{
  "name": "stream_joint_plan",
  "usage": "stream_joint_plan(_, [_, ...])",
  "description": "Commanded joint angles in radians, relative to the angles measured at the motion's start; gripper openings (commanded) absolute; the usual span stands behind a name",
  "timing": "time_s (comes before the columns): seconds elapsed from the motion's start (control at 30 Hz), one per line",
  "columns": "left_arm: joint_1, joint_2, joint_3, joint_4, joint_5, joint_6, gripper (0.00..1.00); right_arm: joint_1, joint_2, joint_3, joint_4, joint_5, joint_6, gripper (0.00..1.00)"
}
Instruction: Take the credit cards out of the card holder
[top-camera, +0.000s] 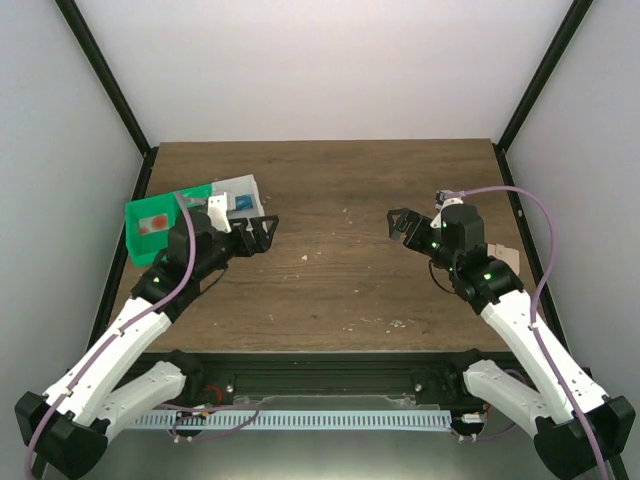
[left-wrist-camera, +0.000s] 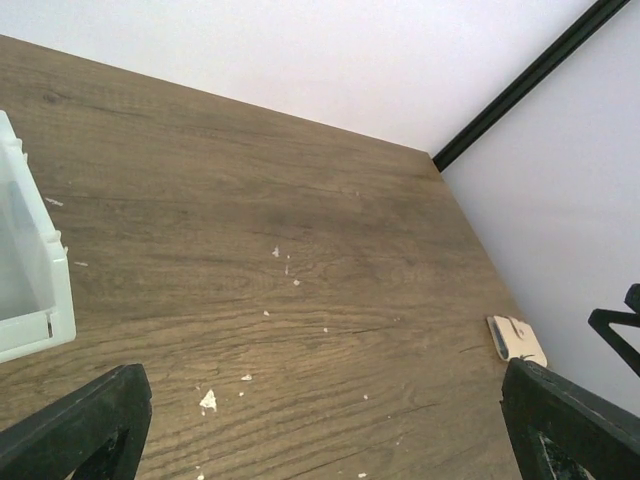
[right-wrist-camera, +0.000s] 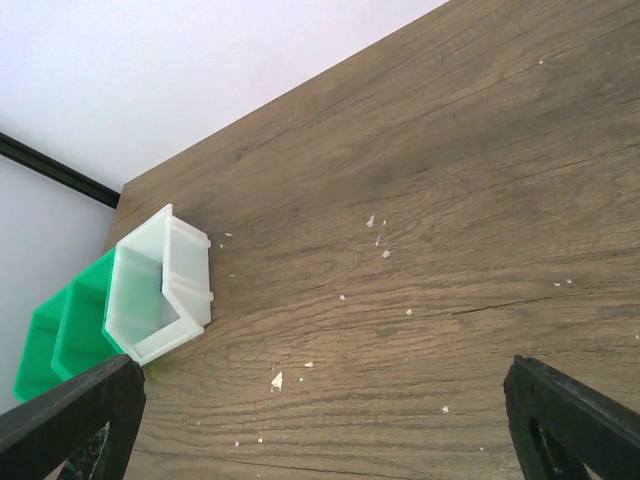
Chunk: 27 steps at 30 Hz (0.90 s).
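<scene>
Bins (top-camera: 150, 225) beside left end effector (top-camera: 262, 232); card holder (top-camera: 505, 255) near right end effector (top-camera: 405, 225); both spread.

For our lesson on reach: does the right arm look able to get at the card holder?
Probably yes: the card holder lies uncovered on the table close beside the right arm, though its open fingers point away and would need swinging back.

**A:** What surrounds you here?

**B:** You're facing a dark wood-grain tabletop (top-camera: 340, 190) flecked with pale crumbs (left-wrist-camera: 208, 401). Plain white walls (top-camera: 330, 60) close it in on three sides.

**A:** And your corners?

**B:** Black frame posts (top-camera: 104, 72) slant up there. Your light is soft and even.
</scene>
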<state>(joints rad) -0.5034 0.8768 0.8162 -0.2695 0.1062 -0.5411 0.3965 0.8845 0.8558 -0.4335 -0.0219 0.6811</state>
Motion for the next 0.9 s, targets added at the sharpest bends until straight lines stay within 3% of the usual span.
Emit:
stream_joint_plan(0.0, [0.003,0.009,0.026,0.016,-0.011,0.003,0.97,0.011,-0.011,0.007,0.006,0.025,-0.007,1.0])
stream_joint_plan(0.2, [0.003,-0.018,0.013,0.032,-0.041,-0.006,1.0,0.012,0.023,0.025,-0.021,0.08,0.018,1.0])
stream_joint_plan(0.57, [0.003,0.086,0.045,-0.029,-0.012,0.02,1.0,0.01,0.179,0.093,-0.124,0.318,0.142,0.99])
stream_joint_plan(0.7, [0.003,0.141,0.062,-0.052,-0.005,0.024,0.99,-0.031,0.255,0.085,-0.152,0.404,0.202,0.87])
stream_joint_plan(0.87, [0.003,0.167,0.092,-0.075,0.027,0.046,0.98,-0.155,0.342,0.057,-0.157,0.433,0.258,0.62])
